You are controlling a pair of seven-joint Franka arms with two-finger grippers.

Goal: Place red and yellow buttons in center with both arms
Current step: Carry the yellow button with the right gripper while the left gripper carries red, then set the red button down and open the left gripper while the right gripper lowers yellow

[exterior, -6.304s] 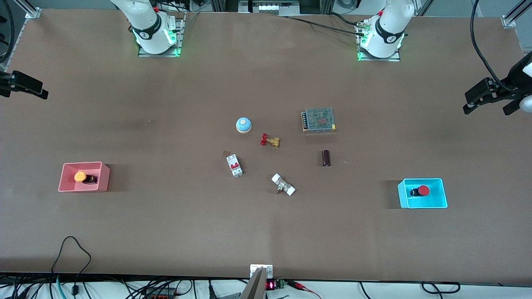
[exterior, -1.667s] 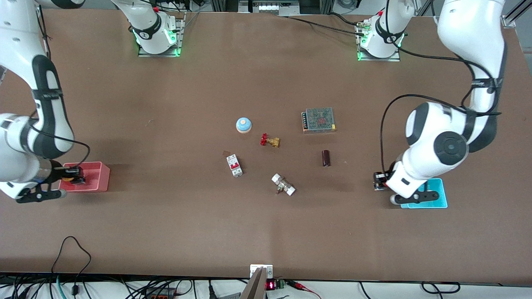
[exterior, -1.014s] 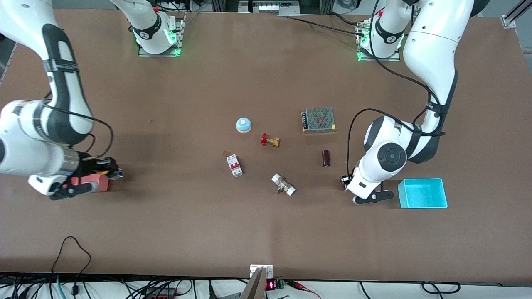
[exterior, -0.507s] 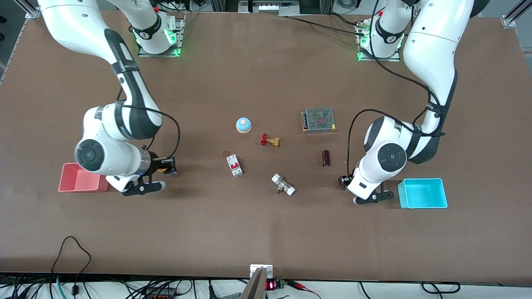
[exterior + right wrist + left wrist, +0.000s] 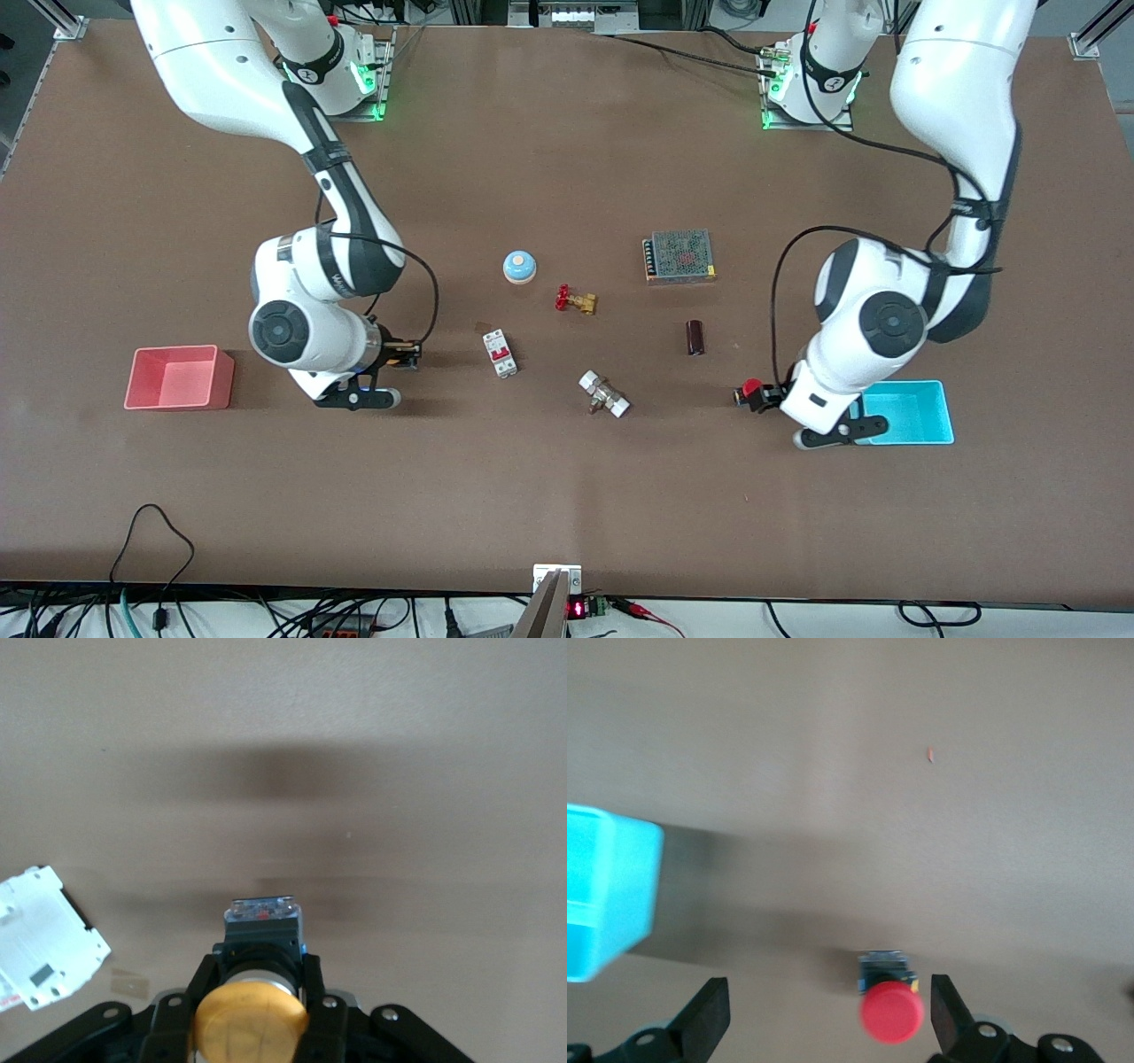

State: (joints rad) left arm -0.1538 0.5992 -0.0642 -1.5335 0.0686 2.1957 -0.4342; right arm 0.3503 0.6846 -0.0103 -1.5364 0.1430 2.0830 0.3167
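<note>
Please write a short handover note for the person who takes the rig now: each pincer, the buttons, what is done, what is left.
Left pincer: open, red button between its fingers on the table beside the blue bin.
Right pincer: shut on yellow button, over the table near the white circuit breaker.
Done: both buttons out of their bins; pink bin empty.
Left: set the yellow button down; whether the red one must go closer to the center is your judgement.

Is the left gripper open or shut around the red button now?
Open. In the left wrist view the left gripper has its fingers spread wide, and the red button sits between them, touching neither.
</note>
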